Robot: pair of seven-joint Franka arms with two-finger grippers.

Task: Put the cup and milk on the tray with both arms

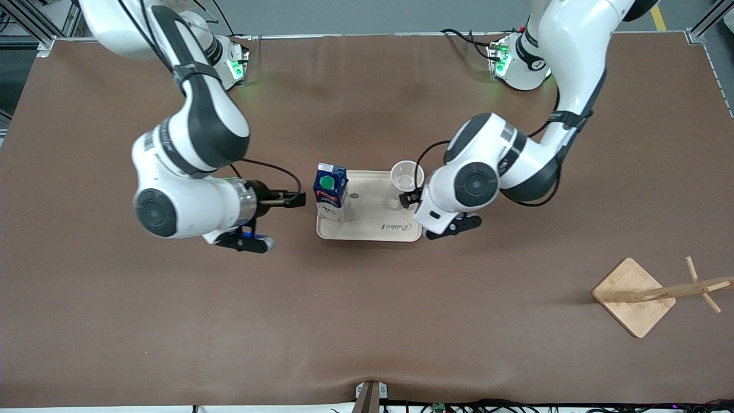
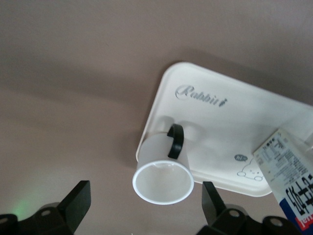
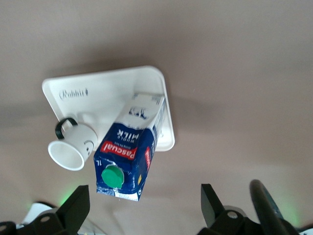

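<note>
The cream tray (image 1: 375, 212) lies mid-table. On it the dark blue milk (image 1: 331, 189) stands upright at the right arm's end. The white cup (image 1: 407, 175) stands on the tray's corner toward the left arm's end, farther from the front camera. My left gripper (image 1: 410, 198) is open at the cup's side; in the left wrist view its fingers (image 2: 78, 198) stand wide of the cup (image 2: 164, 171), its black handle facing the tray (image 2: 220, 122). My right gripper (image 1: 289, 199) is open beside the milk (image 3: 129, 152), clear of it, with the cup (image 3: 73, 147) also on the tray (image 3: 98, 88).
A wooden rack with a square base (image 1: 633, 295) and pegs sits near the front camera at the left arm's end of the brown table. Cables run along the table's edge nearest the front camera.
</note>
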